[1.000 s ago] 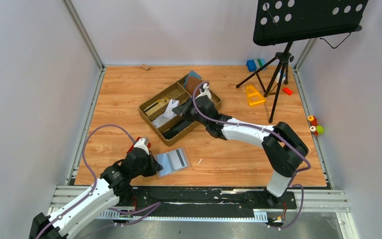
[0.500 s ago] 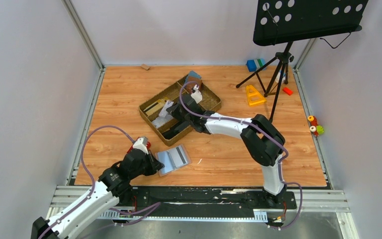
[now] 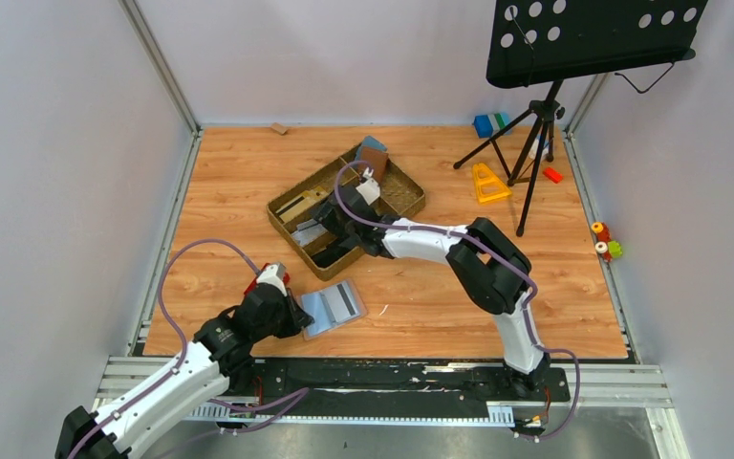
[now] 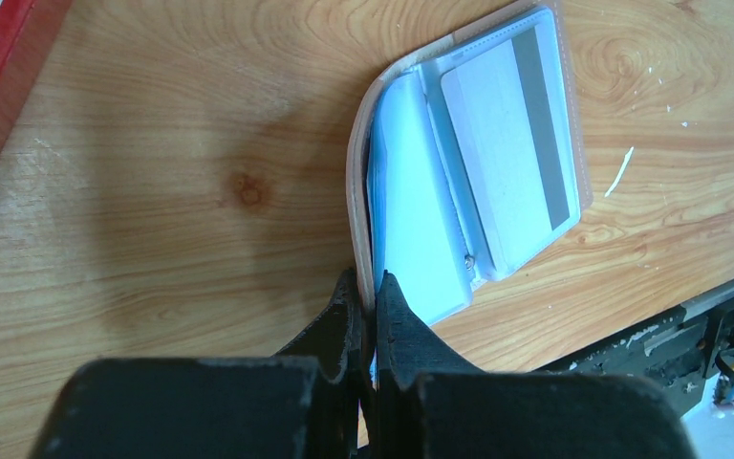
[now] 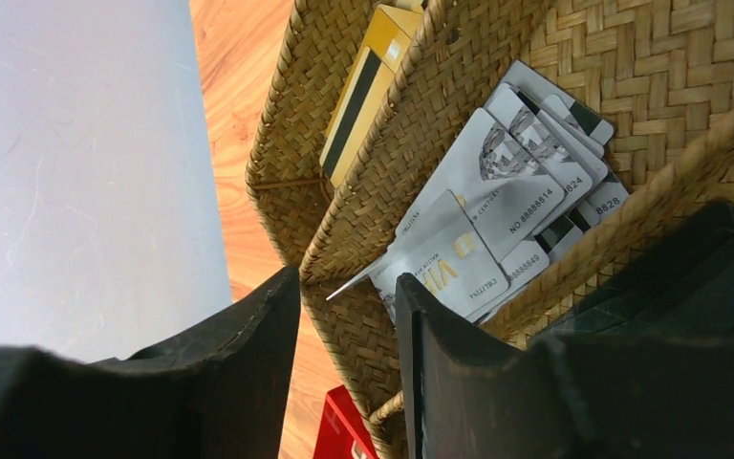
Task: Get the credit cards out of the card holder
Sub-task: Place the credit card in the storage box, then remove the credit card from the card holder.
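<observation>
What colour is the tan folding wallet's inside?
Pale blue-grey; left wrist view shows the card holder best.

My left arm [image 3: 167, 387] and right arm [image 3: 420, 239] have white shells, black joints, and a thin lilac cable [image 3: 208, 242] along each; fingers [image 5: 239, 373] are matte black.
</observation>
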Robot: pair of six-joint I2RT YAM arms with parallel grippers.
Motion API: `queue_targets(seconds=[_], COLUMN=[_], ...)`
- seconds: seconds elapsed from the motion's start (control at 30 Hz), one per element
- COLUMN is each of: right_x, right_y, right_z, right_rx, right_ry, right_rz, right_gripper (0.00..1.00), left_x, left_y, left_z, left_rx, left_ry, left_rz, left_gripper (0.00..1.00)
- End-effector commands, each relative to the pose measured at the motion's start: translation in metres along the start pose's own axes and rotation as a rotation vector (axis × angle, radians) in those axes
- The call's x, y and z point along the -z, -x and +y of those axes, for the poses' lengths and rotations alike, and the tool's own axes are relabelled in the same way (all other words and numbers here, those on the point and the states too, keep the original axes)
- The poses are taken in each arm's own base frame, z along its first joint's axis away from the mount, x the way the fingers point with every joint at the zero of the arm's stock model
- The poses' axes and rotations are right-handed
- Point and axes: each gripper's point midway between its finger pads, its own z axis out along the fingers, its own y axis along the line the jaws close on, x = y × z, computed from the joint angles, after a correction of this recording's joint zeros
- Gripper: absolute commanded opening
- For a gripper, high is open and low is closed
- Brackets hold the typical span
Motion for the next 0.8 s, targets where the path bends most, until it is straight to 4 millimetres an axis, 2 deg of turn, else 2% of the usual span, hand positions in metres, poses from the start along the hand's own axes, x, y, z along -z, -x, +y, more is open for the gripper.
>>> queue_targets(seconds=[0.0,0.1,0.17,0.37,0.5,0.57,0.6,0.7,0.77], right_x=[0.005,0.020,0.037,0.095,0.131,0.150,0.158,0.183,0.198], right_y=[0.012,0.021,0.029,0.046,0.026,0.012,0.008,-0.002,-0.011], right_z=[0.028,0.031,0.031,0.009,-0.013,-0.031,-0.039,-0.065,-0.079], right_rx=[-0.012,0.032,0.126,0.414,0.519,0.490,0.477,0.498,0.534], right_ry=[0.073,0.099,0.120,0.099,0.211,0.266,0.286,0.297,0.298], right_rz=[-0.048,-0.073,-0.096,-0.092,0.129,0.266,0.310,0.390,0.434], right_gripper=[0.47,0.49,0.49,0.49,0.49,0.56,0.67,0.86,0.88], left_x=[0.000,0.001,0.001,0.001,0.004,0.003,0.003,0.002,0.004], left_y=[-0.015,-0.015,-0.016,-0.024,-0.017,-0.015,-0.014,-0.017,-0.019], left_z=[0.022,0.017,0.010,-0.020,-0.028,-0.033,-0.038,-0.059,-0.071], left_rx=[-0.037,-0.052,-0.069,-0.137,-0.204,-0.213,-0.205,-0.179,-0.171], left_ry=[0.074,0.041,-0.001,-0.178,-0.189,-0.200,-0.220,-0.324,-0.391], left_rz=[0.049,0.053,0.063,0.110,0.112,0.119,0.125,0.144,0.155], left_gripper=[0.00,0.00,0.00,0.00,0.00,0.00,0.00,0.00,0.00])
